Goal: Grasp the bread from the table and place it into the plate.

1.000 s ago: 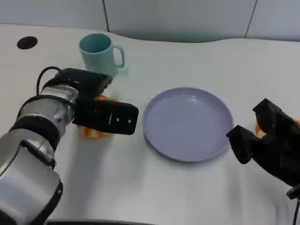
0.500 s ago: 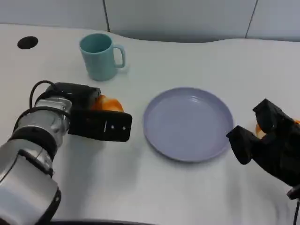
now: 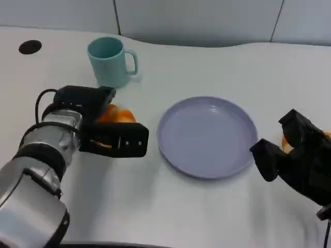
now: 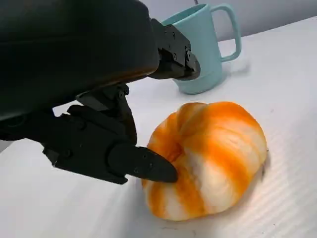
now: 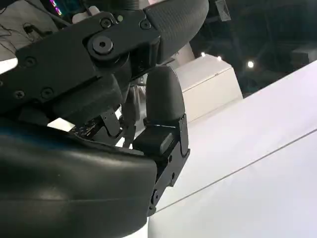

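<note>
The bread (image 3: 117,114), an orange-and-white striped bun, lies on the white table to the left of the lavender plate (image 3: 207,137). My left hand (image 3: 111,135) sits right against the bread's near side, fingers spread. In the left wrist view one fingertip (image 4: 148,166) touches the side of the bread (image 4: 213,153), while the other fingers reach above it without closing; the bread rests on the table. My right hand (image 3: 295,155) hovers at the plate's right edge, holding nothing; the right wrist view shows its fingers (image 5: 161,99) apart.
A teal mug (image 3: 109,61) stands behind the bread, also near it in the left wrist view as the mug (image 4: 205,47). A small orange object (image 3: 285,140) peeks out behind my right hand. A black round hole (image 3: 29,47) marks the table's far left.
My left hand, which lay over the bread a second ago, drew back to the left and uncovered it, then edged back against it. The right hand and plate have not moved.
</note>
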